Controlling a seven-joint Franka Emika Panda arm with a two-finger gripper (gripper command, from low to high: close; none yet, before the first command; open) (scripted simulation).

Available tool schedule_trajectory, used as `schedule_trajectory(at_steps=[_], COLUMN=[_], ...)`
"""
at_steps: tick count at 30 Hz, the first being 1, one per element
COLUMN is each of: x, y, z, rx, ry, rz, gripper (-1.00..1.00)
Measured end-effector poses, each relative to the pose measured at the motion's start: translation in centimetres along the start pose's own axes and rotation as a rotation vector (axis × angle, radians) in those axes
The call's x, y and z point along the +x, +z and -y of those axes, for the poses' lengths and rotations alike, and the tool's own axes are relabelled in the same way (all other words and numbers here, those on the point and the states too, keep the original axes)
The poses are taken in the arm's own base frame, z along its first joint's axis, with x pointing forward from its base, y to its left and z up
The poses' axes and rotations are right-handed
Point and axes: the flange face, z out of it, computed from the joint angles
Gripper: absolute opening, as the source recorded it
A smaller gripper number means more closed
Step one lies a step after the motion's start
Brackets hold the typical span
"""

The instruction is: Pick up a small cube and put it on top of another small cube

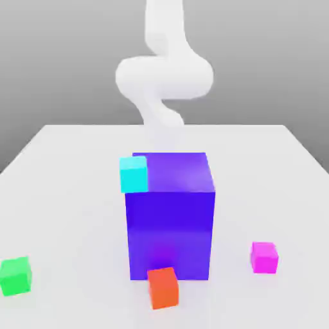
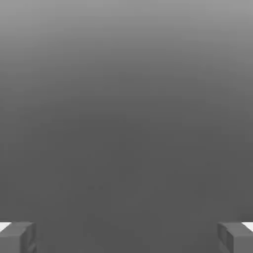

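The small magenta-pink cube [image 1: 264, 257] rests on the white table at the exterior view's right, near the front and apart from everything else. In the hand view my gripper [image 2: 126, 238] is open: its two grey fingertips [image 2: 18, 237] stand far apart with nothing between them, against a plain grey background. The white arm [image 1: 164, 77] rises behind the big cube in the exterior view, well away from the magenta cube.
A big blue-purple cube [image 1: 170, 218] stands mid-table. A small cyan cube [image 1: 133, 173] sits at its upper left corner. A small orange-red cube [image 1: 162, 287] lies in front of it, and a green cube [image 1: 15, 275] at the front left. The white table [image 1: 71, 167] stretches around them.
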Motion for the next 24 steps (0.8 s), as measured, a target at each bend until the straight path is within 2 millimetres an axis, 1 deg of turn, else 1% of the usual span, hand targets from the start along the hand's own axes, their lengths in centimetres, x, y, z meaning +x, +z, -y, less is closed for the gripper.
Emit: schedule_trajectory(at_steps=[3, 6, 9, 12, 16, 18, 21, 22, 24], x=[-3.4, -7.6, -12.6, -18.0, -25.6, -29.8, -35.0, -36.1, -37.4], y=[7.2, 13.5, 19.0, 23.7, 28.7, 30.4, 32.5, 33.1, 34.6], z=[0.7, 0.7, 0.0, -1.6, -4.9, -6.8, -10.7, -11.8, -13.1], rx=[-0.051, -0.11, -0.178, -0.254, -0.365, -0.422, -0.515, -0.535, -0.551], ry=[0.022, 0.038, 0.049, 0.055, 0.056, 0.041, 0.035, 0.037, 0.039], rz=[0.1, 0.186, 0.261, 0.326, 0.395, 0.425, 0.451, 0.454, 0.456], gripper=[0.0, 0.0, 0.0, 0.0, 0.0, 0.0, 0.0, 0.0, 0.0])
